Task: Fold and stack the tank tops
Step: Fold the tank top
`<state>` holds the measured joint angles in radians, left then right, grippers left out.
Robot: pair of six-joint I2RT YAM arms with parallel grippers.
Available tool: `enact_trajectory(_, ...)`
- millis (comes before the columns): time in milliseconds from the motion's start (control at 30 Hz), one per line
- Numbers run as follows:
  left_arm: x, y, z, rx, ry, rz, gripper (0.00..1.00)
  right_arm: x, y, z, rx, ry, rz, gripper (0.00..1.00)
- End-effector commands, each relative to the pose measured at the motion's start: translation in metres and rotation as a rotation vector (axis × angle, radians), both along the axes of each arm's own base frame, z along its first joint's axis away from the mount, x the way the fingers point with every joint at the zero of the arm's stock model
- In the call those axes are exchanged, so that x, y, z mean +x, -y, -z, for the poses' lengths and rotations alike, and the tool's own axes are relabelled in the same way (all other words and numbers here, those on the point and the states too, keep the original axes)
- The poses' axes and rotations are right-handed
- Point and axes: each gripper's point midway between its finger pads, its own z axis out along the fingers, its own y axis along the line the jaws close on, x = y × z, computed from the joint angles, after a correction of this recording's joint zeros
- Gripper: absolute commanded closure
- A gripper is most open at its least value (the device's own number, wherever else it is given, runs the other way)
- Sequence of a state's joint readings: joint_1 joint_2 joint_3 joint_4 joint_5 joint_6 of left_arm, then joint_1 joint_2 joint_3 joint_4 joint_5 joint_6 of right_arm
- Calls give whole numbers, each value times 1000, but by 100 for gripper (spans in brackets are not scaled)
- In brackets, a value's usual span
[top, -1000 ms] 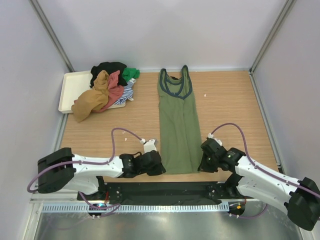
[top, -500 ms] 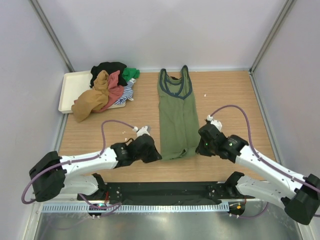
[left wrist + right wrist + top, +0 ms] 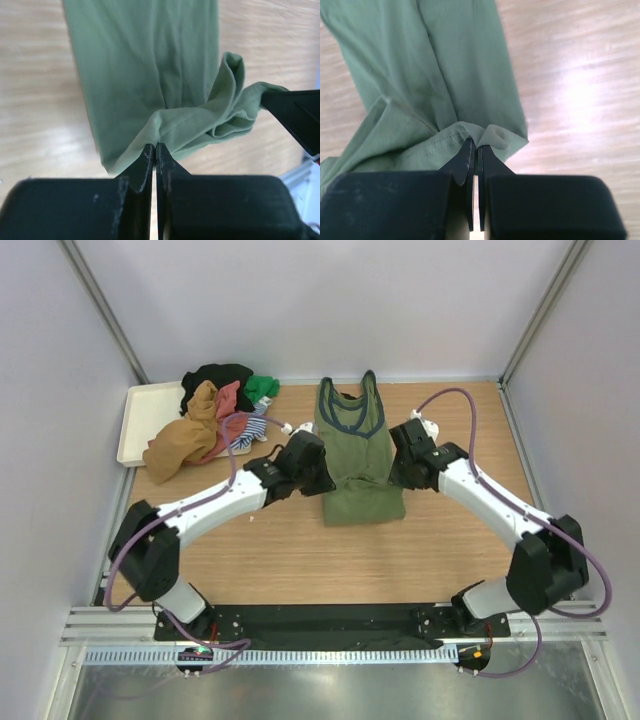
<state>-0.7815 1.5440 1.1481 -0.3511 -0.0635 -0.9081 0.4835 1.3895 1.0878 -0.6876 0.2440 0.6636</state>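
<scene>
Green top (image 3: pixel 352 445): in the middle of the worktop (image 3: pixel 450 550), bottom half bent up over itself.
Left claw (image 3: pixel 155 150): I pinch one hem corner tight.
Right claw (image 3: pixel 476 145): I pinch the other hem corner tight.
Feel: soft, light, floppy; I think it sags unless I hold both corners.
Other tops (image 3: pixel 205 430): heaped at the tray (image 3: pixel 140 412).

No legible text or labels anywhere.
</scene>
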Motion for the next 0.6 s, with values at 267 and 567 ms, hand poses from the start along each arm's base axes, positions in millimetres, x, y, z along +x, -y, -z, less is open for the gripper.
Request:
enact_trajectory(267,85,-7,27,170,25,-22,100,104,-8,1,21,56,11,99)
enact_trajectory(567,102,-11,24,183,70,-24,100,121,-10,1,36,57,0,99)
